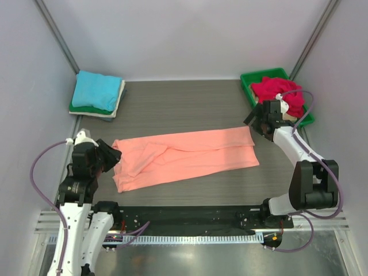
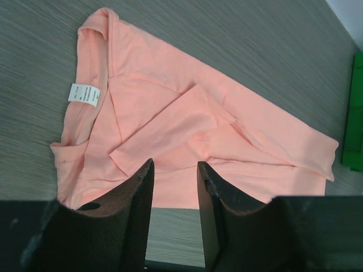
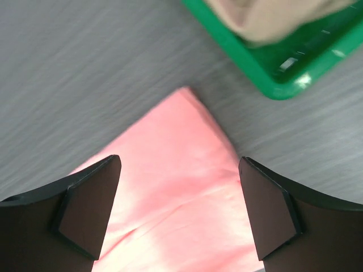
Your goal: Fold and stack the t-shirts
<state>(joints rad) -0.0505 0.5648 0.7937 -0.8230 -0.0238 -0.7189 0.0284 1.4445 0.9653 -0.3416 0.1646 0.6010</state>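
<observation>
Green plastic tray (image 1: 248,84) at far-rt corner of grey woodgrain table (image 1: 184,109), pale walls (image 1: 184,34) behind.

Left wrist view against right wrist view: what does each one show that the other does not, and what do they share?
Only the left wrist view shows the white label on the salmon-orange t-shirt and a sleeve folded over its body. Only the right wrist view shows a pale cloth, blurred, lying in the green tray. Both show the t-shirt flat on the grey table, part of the tray, and an open gripper holding nothing: the left gripper in one, the right gripper in the other.
</observation>
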